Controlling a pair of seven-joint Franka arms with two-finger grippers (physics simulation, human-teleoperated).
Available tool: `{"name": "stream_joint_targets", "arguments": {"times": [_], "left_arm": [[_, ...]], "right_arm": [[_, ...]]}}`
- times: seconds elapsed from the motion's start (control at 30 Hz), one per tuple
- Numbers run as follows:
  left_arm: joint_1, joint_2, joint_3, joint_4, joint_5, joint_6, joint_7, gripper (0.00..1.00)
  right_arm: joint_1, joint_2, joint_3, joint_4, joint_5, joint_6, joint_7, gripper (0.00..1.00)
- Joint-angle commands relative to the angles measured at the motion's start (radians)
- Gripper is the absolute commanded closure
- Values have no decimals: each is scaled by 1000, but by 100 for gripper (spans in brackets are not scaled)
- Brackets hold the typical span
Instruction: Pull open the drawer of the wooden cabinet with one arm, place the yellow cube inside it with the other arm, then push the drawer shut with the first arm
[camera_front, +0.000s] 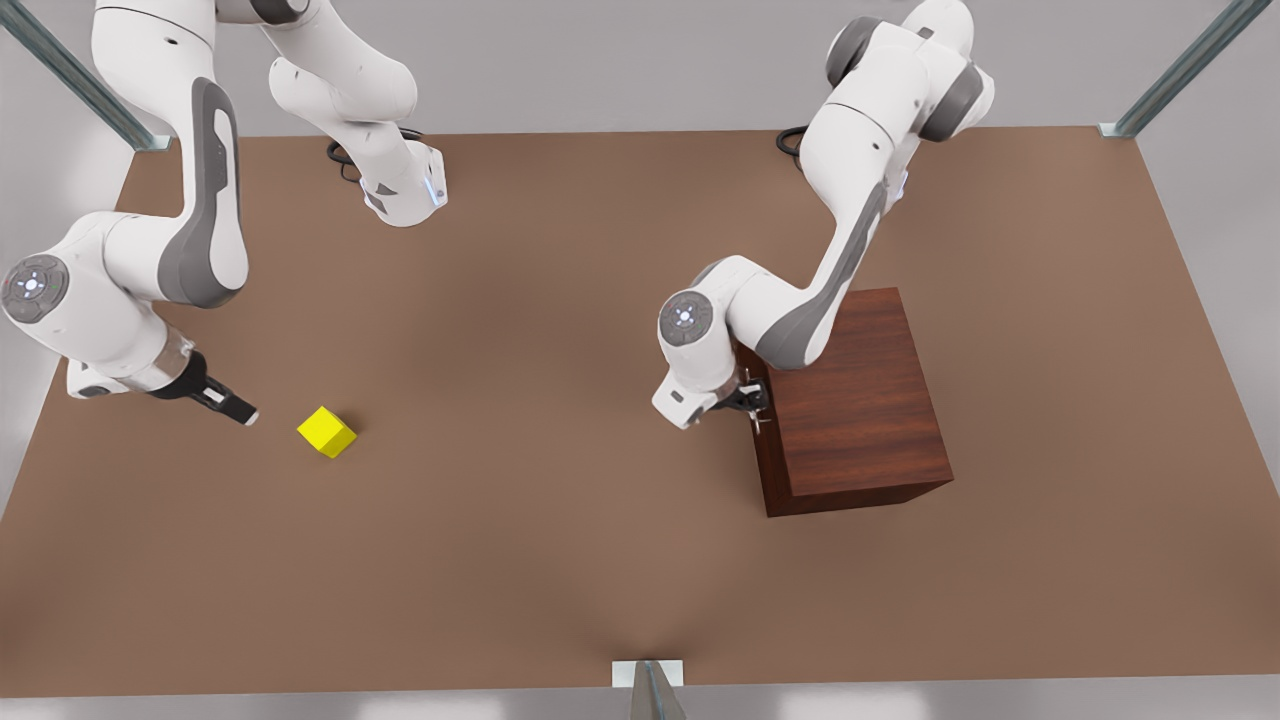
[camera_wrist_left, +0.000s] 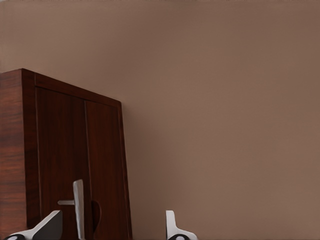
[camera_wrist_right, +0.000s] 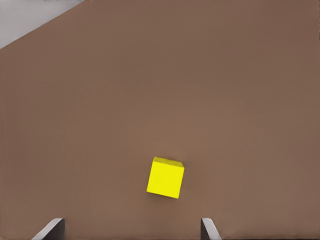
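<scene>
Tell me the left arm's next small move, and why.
Probably close the left gripper on the drawer's silver handle: its open fingers already straddle the bar and the drawer looks shut. The right gripper hangs open short of the yellow cube.

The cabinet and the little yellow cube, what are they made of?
The cabinet looks like dark reddish-brown wood with a smooth, slightly glossy finish: grain streaks run along its panels. Its handle looks like silvery metal. The yellow cube is plain and even-coloured, maybe plastic or painted; the look leaves that open.
</scene>
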Motion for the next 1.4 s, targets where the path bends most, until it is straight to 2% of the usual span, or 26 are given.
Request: {"name": "stream_joint_targets", "arguments": {"times": [0.0,0.37,1.37], "left_arm": [[-8,3,0,-15,71,7,-396,0],[-13,31,2,-58,129,13,-404,0],[-33,112,-18,72,49,114,-432,0]], "right_arm": [[-1,-1,0,1,6,-2,389,0],[4,-1,1,1,6,-3,389,0],[4,8,5,1,6,-3,389,0]]}}
